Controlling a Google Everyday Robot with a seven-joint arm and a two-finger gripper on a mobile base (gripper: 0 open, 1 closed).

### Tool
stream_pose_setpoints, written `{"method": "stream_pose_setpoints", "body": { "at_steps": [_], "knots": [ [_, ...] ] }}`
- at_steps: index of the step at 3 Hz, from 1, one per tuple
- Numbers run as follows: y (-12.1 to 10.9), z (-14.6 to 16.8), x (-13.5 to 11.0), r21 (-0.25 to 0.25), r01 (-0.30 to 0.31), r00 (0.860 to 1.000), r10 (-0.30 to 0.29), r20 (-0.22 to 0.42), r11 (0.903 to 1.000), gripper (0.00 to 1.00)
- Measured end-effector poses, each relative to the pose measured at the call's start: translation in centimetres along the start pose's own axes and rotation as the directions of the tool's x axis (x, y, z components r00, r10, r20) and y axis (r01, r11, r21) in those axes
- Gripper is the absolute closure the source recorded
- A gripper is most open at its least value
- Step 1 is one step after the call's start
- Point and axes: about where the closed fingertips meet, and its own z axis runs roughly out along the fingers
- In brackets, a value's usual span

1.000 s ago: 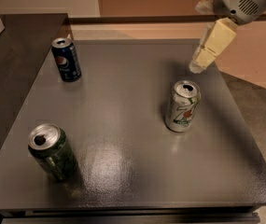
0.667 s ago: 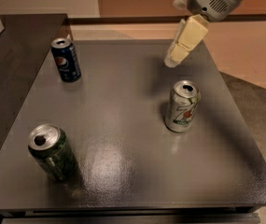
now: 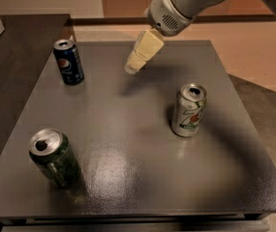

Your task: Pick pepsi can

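— Dark grey is the surface (image 3: pixel 128 129), and we count three cans standing upright on it. Where is the pepsi can?

— We see the pepsi can (image 3: pixel 69 62) near the far left corner. It is navy-blue, with the round red-white-blue logo turned towards us and the silver top up. It stands free.

— And the tool?

— The tool (image 3: pixel 131 66) hangs in the air over the far middle of the surface, to the right of the pepsi can and well apart from it. It is cream-coloured and points down and to the left from the grey-white arm (image 3: pixel 186 4), which enters from the upper right.

— Is it clenched or released?

— From this angle we cannot tell.

— What about the other cans?

— The dark green can (image 3: pixel 54 157) stands near the front left corner. The silver-white can with green and red print (image 3: pixel 189 110) stands on the right side. Both are well apart from the pepsi can and from the tool.
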Motion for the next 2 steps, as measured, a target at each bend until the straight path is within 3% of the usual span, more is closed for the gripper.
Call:
{"method": "stream_pose_setpoints", "body": {
  "at_steps": [2],
  "knots": [
    [0.5, 8.8, -1.9, -0.019, -0.144, 0.989, 0.145, 0.013, 0.9894, 0.00]
  ]
}}
